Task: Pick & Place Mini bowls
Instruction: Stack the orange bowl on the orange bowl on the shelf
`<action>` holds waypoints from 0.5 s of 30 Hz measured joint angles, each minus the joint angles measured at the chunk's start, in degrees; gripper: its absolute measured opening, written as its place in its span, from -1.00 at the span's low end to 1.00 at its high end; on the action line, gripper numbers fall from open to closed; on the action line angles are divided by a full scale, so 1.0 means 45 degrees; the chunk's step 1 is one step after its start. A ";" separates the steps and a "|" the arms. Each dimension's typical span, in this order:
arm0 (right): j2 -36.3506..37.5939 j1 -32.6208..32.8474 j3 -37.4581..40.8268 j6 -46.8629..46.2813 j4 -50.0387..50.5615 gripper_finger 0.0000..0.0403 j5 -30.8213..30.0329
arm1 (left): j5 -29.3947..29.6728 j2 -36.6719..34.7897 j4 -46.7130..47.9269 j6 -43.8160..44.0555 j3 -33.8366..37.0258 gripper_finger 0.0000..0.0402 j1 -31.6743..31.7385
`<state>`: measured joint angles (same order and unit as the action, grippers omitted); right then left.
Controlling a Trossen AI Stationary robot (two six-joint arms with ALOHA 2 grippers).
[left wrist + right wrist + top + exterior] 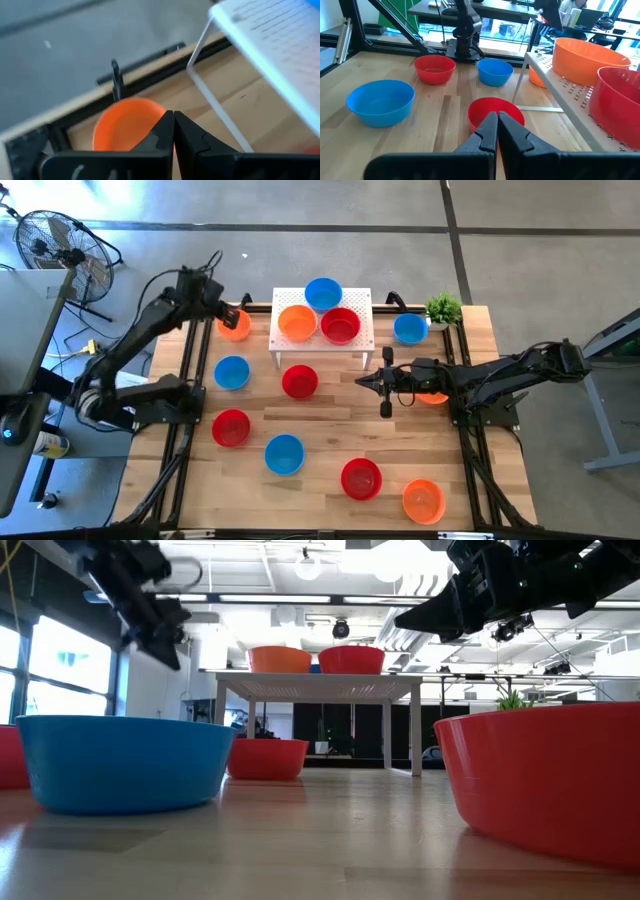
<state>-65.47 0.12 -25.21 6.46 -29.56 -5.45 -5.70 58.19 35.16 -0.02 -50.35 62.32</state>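
My left gripper (233, 316) (173, 116) is shut and hangs above an orange mini bowl (233, 326) (125, 125) at the table's far left, beside the white stand (322, 345). My right gripper (360, 380) (497, 117) is also shut. It is raised near the table's middle and points left at a red bowl (299, 381) (495, 114). On the stand sit a blue bowl (323, 293), an orange bowl (297, 323) and a red bowl (340, 326). Several more red, blue and orange bowls rest on the wood. In the low view both grippers are well above the table.
Loose bowls on the table: three blue (231, 372), three red (231, 428), two orange (423, 500), and an orange one (433, 396) partly under the right arm. A small green plant (443, 308) stands at the far right corner. A fan (50, 240) is off the table.
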 joint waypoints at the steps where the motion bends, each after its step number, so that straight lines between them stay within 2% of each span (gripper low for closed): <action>1: 0.0000 0.0000 0.0000 0.0000 -0.0008 -0.99 0.0005 | -0.0298 0.0400 -0.0046 0.0011 0.0000 -0.98 0.0305; 5: 0.0000 0.0000 0.0000 0.0000 -0.0063 -0.99 0.0005 | -0.0934 0.2013 -0.0336 0.0053 -0.0005 -0.86 0.0758; 10: -0.0005 0.0000 -0.0005 -0.0039 -0.0063 -0.99 0.0010 | -0.1543 0.3268 0.0408 -0.0921 -0.0005 -0.55 0.0723; 15: -0.0005 0.0000 -0.0005 -0.0047 -0.0068 -0.99 0.0010 | -0.1471 0.3560 0.1127 -0.1718 0.0040 -0.28 -0.0456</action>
<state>-65.49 0.12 -25.23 6.25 -29.87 -5.41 -12.32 74.22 40.23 -7.75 -50.17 60.27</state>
